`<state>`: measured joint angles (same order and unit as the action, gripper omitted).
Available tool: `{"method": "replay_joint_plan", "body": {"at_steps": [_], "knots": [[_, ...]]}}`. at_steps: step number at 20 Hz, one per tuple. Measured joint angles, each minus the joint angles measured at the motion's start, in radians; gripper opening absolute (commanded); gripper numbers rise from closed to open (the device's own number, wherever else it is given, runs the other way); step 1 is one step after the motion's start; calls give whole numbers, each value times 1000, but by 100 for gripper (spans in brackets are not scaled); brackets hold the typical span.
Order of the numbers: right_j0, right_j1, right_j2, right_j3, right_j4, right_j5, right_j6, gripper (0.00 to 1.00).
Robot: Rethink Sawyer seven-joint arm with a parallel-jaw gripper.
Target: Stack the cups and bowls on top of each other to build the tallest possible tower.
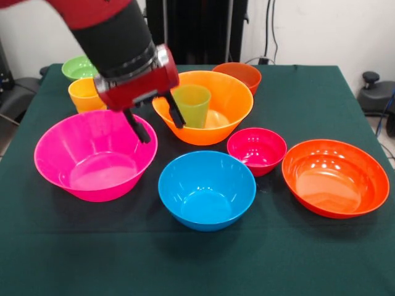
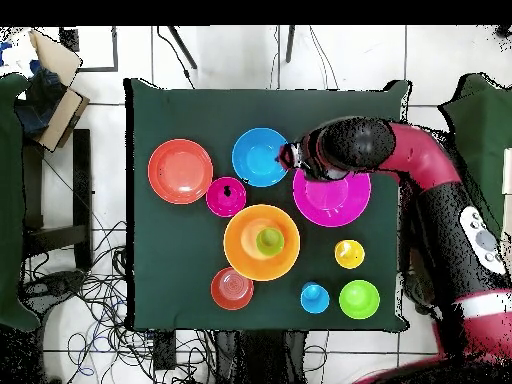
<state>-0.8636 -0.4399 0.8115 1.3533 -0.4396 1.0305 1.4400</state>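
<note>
On the green surface the blue bowl sits nearest, the big pink bowl behind it under the empty, spread-fingered claw, and farther back the big orange bowl holding the green cup.

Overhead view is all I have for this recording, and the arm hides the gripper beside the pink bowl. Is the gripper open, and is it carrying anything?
Observer: The gripper is open and empty, as the front view shows. Its two dark fingers hang apart.
Operator: What are the fingers lined up with?
Observer: In the front view, one finger hangs in front of the far rim of the big pink bowl. The other hangs in front of the rim of the big orange bowl.
Operator: The green disc inside that orange bowl, is it a cup or a bowl?
Observer: It is the green cup, standing upright with its mouth up inside the bowl.
</note>
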Motion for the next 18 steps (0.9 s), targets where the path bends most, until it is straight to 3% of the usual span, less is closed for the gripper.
{"method": "replay_joint_plan", "body": {"at_steps": [7,11,18], "knots": [[107,198,1,-297,0,96,0,100],[118,254,1,-339,-1,100,0,100],[90,272,1,-336,0,100,0,100]]}}
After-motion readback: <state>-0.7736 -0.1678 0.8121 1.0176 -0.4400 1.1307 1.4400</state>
